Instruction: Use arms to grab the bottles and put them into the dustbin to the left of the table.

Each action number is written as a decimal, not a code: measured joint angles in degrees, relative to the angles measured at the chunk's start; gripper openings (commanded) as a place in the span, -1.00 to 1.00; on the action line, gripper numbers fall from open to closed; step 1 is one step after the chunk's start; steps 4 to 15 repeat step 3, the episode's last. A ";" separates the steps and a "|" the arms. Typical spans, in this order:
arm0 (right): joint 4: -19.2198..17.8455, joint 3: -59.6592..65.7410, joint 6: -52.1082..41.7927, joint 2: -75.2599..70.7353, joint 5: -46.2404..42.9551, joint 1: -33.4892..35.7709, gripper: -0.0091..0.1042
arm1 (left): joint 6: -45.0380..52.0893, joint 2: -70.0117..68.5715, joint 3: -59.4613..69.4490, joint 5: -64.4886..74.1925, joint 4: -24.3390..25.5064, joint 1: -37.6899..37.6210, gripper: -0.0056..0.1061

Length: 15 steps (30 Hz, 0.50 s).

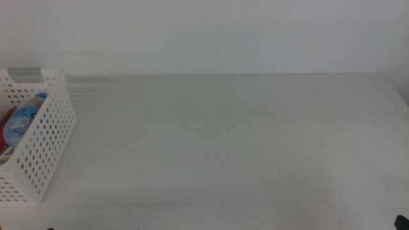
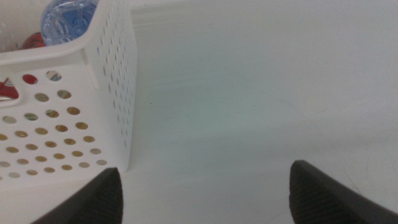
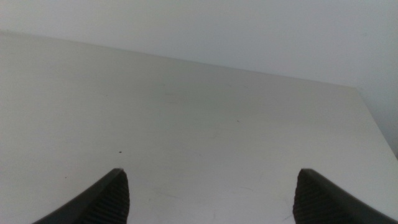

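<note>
No bottles remain on the table [image 1: 243, 140]; what shows of them lies inside the dustbin [image 1: 48, 137] at the far left of the middle view. Blue-capped water bottle [image 2: 67, 20] sits uppermost there, red of the cola can [image 2: 32, 41] just beside it. Tea bottle possibly the amber tint behind the perforations in the left wrist view; too obscured to be sure.

Risks from here, as judged:
- Left gripper [image 2: 205, 190] sits close to the dustbin's corner. A careless sideways swing could clip the wall and shove or tip the light basket.
- Water bottle rides high in the bin, so a knock might roll it out over the rim.

Pose:
- Left gripper: jaws spread wide, nothing between them, low over bare tabletop, dustbin at the upper left of its frame.
- Right gripper [image 3: 208, 196]: jaws likewise wide apart and empty, looking across bare table toward the far edge.
- Neither arm reaches into the middle view; only dark specks at its bottom edge.
</note>
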 measured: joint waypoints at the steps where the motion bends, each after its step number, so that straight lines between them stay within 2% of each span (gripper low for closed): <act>1: 0.07 0.00 0.00 0.00 0.00 0.00 0.39 | 0.00 0.00 0.00 -0.02 0.00 0.00 0.62; 15: 0.25 0.00 0.00 0.00 0.00 0.00 0.39 | 0.00 0.00 0.00 -0.08 0.00 0.00 0.62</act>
